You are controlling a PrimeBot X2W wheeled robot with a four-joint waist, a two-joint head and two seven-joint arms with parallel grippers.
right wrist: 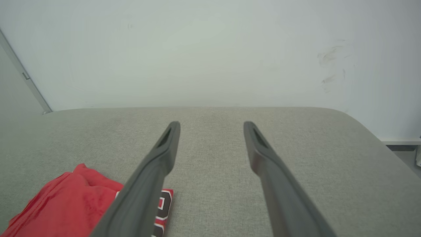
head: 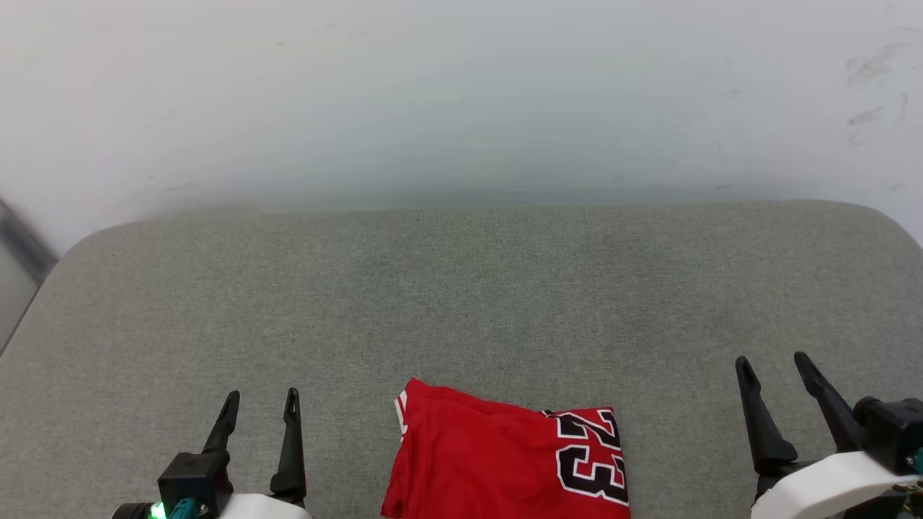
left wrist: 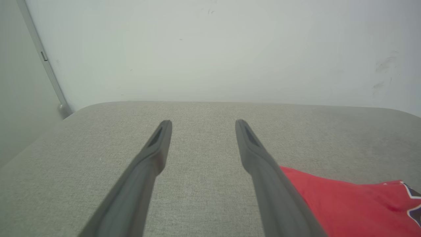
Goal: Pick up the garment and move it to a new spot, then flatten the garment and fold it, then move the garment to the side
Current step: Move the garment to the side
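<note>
The garment (head: 490, 461) lies folded into a compact red rectangle at the near middle of the grey cushion, its black "23" print showing on the right part. My left gripper (head: 261, 398) hovers open to the garment's left, fingers pointing away from me, nothing between them. My right gripper (head: 773, 360) stands open to the garment's right, also empty. In the left wrist view the garment (left wrist: 345, 204) sits at the lower right beside my open left gripper (left wrist: 203, 122). In the right wrist view the garment (right wrist: 65, 204) lies at the lower left, partly behind a finger of my open right gripper (right wrist: 212, 124).
The grey fabric cushion (head: 461, 303) stretches wide with rounded far corners. A white wall (head: 461, 94) rises behind it, with scuff marks (head: 869, 68) at the upper right. A grey vertical strip (left wrist: 46, 65) runs down the wall at the far left.
</note>
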